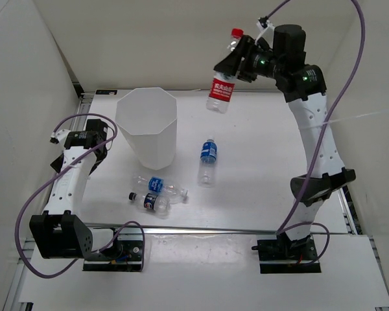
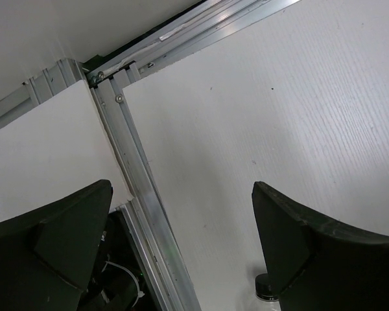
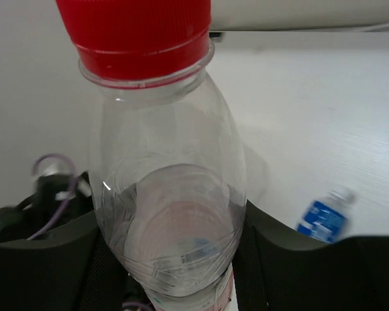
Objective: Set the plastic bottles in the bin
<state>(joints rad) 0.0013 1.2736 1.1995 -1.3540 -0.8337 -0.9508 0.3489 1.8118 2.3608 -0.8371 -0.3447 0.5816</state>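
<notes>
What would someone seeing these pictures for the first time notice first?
The right gripper holds a clear plastic bottle with red cap and red label in the air, right of the tall white faceted plastic bin. Three clear bottles lie on the white table: a blue-labelled bottle right of the bin, a second blue-labelled bottle and a black-capped bottle nearer the arms.

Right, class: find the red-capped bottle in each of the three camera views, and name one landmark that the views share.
Top external: the red-capped bottle hangs upper right of centre, held in the air by the right gripper, to the right of the bin.
Left wrist: not in it.
Right wrist: the red-capped bottle fills the centre, with its cap at the top edge.
Shared landmark: the white table, seen in all three views.
</notes>
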